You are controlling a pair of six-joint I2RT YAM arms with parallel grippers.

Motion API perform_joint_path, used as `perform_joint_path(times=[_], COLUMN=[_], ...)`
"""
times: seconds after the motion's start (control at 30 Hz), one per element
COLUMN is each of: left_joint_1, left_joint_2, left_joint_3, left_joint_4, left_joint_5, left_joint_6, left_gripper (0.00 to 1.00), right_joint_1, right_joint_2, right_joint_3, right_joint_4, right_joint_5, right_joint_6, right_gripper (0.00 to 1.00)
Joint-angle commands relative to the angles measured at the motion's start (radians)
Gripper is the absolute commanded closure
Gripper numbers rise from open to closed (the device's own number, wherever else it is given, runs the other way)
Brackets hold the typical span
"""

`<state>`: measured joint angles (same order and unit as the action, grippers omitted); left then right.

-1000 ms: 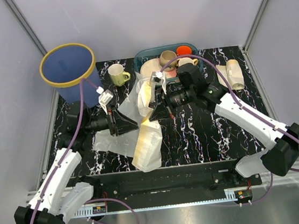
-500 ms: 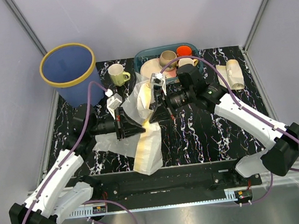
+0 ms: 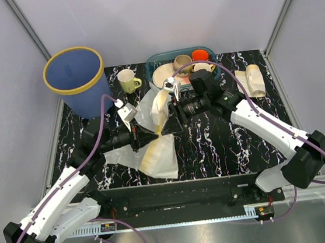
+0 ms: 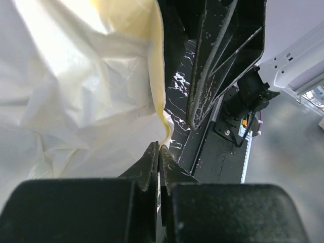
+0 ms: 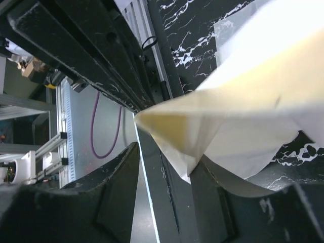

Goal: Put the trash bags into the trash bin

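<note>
Well, you are not far along with this task: the trash bin (image 3: 75,78) stands in the upper left of the top view, and as far as its blue inside shows, no bag is in it. The large sack (image 3: 157,155) hangs crumpled above the black marbled table (image 3: 224,144) near the middle of the frame, between your two arms and well apart from the bin. Your left gripper (image 4: 158,152) has its fingers pressed fully together, and in the left wrist view the cream-yellow edge of the sack runs down into the tips, so I judge that it pinches the film there. Your right gripper (image 5: 169,158) has its fingers clearly apart; a folded corner of the sack sits in the gap, but they do not clamp it. The sack is thus carried by the left side alone. The small bundle (image 3: 252,81) lies untouched at the upper right of the table, just right of the teal basket (image 3: 154,58). What is left is almost everything: you must bring the sack to the upper left over the yellow rim and let it go, and then fetch the bundle from the far side. The film is thin and slippery, so the pinch may slide off.
</note>
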<state>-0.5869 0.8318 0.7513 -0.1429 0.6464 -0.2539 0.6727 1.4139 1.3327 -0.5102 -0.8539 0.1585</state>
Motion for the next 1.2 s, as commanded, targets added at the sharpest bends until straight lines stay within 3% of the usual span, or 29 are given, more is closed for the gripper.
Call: perform_joint_path(times=[0.0,0.13,0.23,0.4,0.43,0.5,0.53,0.57,0.6,0.67,0.73,0.87,1.03,1.1,1.17], left_joint_1=[-0.011,-0.016,-0.019,-0.044,-0.048,-0.047,-0.041,-0.030,-0.015,0.059,0.143,0.194,0.136,0.083,0.056], left_joint_2=[-0.028,-0.017,-0.013,-0.010,-0.010,-0.011,-0.020,-0.029,-0.039,-0.071,-0.098,-0.111,-0.103,-0.102,-0.091], left_joint_3=[0.034,0.033,0.036,0.037,0.037,0.034,0.036,0.034,0.036,0.031,0.025,0.013,0.003,0.011,0.022], left_joint_4=[0.023,0.034,0.042,0.037,0.032,0.010,-0.001,-0.010,-0.024,-0.041,-0.061,-0.031,0.058,0.049,0.057], left_joint_5=[-0.066,-0.079,-0.082,-0.071,-0.076,-0.070,-0.062,-0.007,0.027,0.134,0.235,0.324,0.391,0.363,0.331], left_joint_6=[0.009,-0.019,-0.018,0.014,0.019,0.030,0.034,0.038,0.033,0.019,0.022,0.025,0.016,0.056,0.059], left_gripper=[1.00,1.00,1.00,1.00,1.00,0.99,0.94,0.86,0.67,0.58,0.57,0.62,0.74,0.74,0.65], right_joint_1=[-0.005,0.001,0.008,0.008,0.007,0.008,0.008,0.008,0.007,0.007,0.005,0.007,0.007,0.011,0.014], right_joint_2=[0.028,0.051,0.063,0.076,0.073,0.059,0.053,0.043,0.018,-0.012,-0.046,-0.081,-0.087,-0.081,-0.075], right_joint_3=[0.057,0.065,0.072,0.085,0.086,0.083,0.079,0.062,0.051,0.016,-0.003,-0.033,-0.035,-0.033,-0.023], right_joint_4=[-0.002,0.038,0.047,0.044,0.047,0.053,0.058,0.058,0.059,0.058,0.055,0.078,0.093,0.099,0.099], right_joint_5=[0.045,0.021,0.036,0.075,0.073,0.049,0.041,0.023,-0.008,-0.025,-0.063,-0.154,-0.194,-0.198,-0.206], right_joint_6=[0.051,0.116,0.125,0.102,0.098,0.061,0.046,0.018,-0.052,-0.126,-0.209,-0.267,-0.290,-0.292,-0.290], right_gripper=[0.48,0.38,0.41,0.94,1.00,1.00,1.00,1.00,1.00,1.00,1.00,1.00,1.00,1.00,1.00])
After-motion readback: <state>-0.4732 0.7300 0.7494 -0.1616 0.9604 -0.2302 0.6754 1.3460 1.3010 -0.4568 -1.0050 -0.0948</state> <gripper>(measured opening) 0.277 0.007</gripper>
